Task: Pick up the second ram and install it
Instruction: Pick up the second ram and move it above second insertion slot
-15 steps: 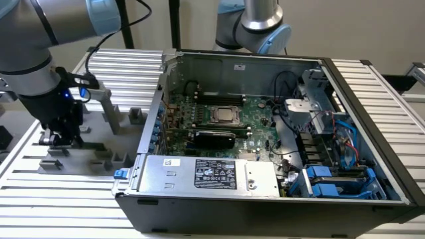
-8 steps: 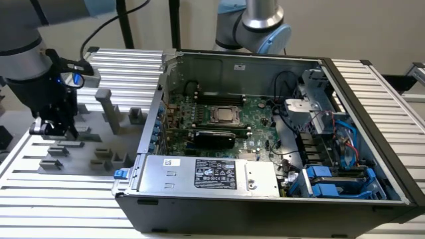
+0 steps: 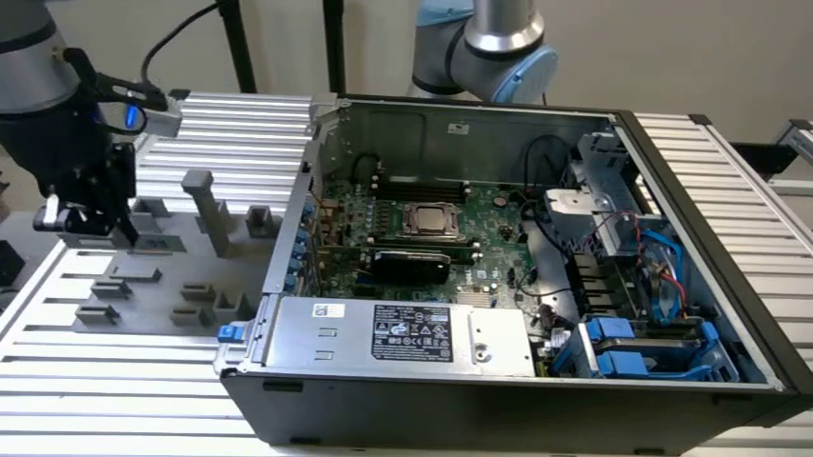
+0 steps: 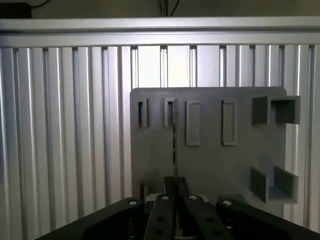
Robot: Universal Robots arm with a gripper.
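While the slatted aluminium table [image 3: 128, 381] takes up the lower left of the exterior view, the open PC case [image 3: 483, 419] sits centre-right with the green motherboard [image 3: 489, 238] inside. The grey fixture plate [image 3: 166, 276] lies at the exterior view's left, just beside the case. The gripper [image 3: 117, 227] hangs over the plate's upper-left part. Wrist view: fingers [image 4: 164, 210] nearly together, pinching a thin stick seen edge-on, the second ram [image 4: 175, 150]. Its far end is at a narrow slot in the plate; can't tell if it's seated or clear.
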